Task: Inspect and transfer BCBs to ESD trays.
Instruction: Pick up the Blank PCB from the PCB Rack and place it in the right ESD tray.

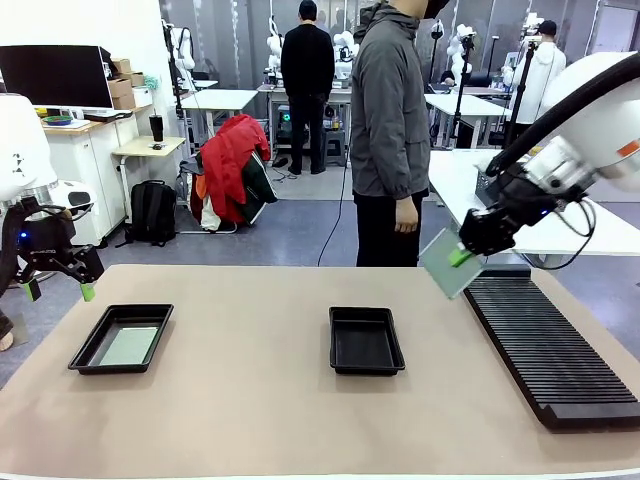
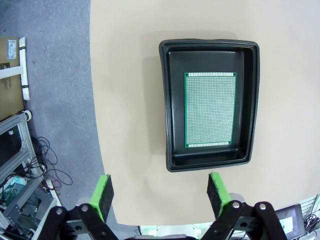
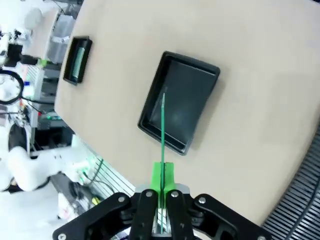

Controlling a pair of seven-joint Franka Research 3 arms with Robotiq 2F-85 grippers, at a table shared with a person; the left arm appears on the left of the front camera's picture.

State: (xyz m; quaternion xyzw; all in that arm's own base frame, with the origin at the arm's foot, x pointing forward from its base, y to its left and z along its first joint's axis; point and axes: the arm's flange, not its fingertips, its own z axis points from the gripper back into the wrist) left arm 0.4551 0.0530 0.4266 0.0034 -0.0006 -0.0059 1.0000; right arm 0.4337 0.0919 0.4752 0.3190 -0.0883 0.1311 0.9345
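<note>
Right tool (image 1: 462, 257) grips a green board (image 1: 445, 265) right of the empty tray (image 1: 367, 371).
Left tool (image 1: 57, 291), spread wide, hangs far left at the worktop (image 1: 260, 410) edge; bare worktop rings the tray.

Two ESD trays (image 1: 135, 315) (image 1: 366, 342), two BCBs (image 1: 128, 346) (image 1: 450, 262), one slotted rack (image 1: 550, 350).

Front camera looks across the tabletop (image 1: 250, 420) from the robot's side toward a standing person (image 1: 390, 130). Left wrist camera faces straight down on one black tray (image 2: 172, 110) from above. Right wrist camera tilts down from high, sharing that tray and a second tray (image 3: 190, 100) with the front view.
</note>
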